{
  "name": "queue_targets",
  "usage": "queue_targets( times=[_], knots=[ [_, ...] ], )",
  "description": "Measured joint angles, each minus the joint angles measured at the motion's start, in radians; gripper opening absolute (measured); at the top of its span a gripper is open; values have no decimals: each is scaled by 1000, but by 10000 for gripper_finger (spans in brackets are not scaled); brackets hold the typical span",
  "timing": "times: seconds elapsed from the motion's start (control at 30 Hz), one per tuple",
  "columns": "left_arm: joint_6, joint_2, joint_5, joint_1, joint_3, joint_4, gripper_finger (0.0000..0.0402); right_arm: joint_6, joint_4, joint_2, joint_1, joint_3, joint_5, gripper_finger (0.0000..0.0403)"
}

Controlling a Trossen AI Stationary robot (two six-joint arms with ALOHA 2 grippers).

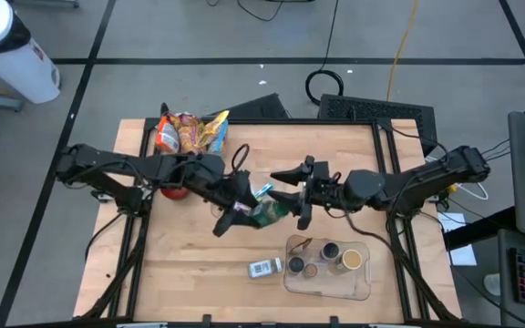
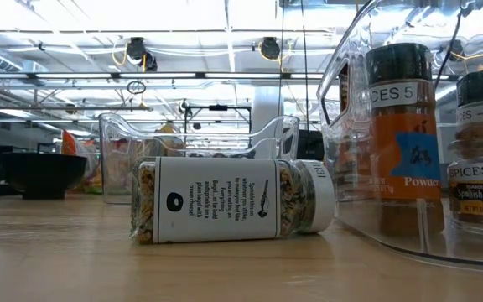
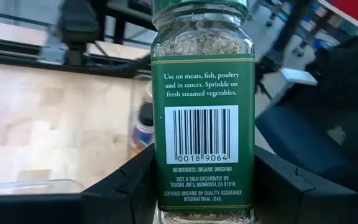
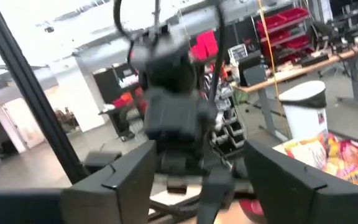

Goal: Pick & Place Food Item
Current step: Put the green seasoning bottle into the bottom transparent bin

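Left gripper (image 1: 244, 208) clamps the green-labelled glass oregano jar (image 3: 202, 124); right gripper (image 1: 301, 191), at its 3 o'clock, gapes empty. Botched handover could drop it.

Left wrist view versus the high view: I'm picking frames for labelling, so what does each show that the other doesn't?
Only the left wrist view shows the green jar's label: barcode, organic oregano, with flakes visible under the cap. Only the high view shows the layout: both arms meeting mid-table, the right pincer open beside the jar, the snack bags, the clear bin of spice jars and a jar lying flat. Both show the left pincer holding the green jar above the wooden table.
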State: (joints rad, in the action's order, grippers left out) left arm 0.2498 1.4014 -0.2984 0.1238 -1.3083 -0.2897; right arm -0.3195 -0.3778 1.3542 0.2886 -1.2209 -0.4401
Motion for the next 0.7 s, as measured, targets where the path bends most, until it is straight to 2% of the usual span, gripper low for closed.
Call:
queue_targets(
  times=[0.13, 0.33, 0.7],
  knots=[
    [15, -1, 52, -15, 0, -21, 205, -21, 12, 16, 0, 0, 0, 269],
    [6, 0, 64, -26, 0, -31, 205, -21, 52, 19, -8, 0, 1, 295],
    [-30, 0, 98, -25, 0, -53, 205, -113, 193, 20, -12, -1, 56, 294]
  ],
)
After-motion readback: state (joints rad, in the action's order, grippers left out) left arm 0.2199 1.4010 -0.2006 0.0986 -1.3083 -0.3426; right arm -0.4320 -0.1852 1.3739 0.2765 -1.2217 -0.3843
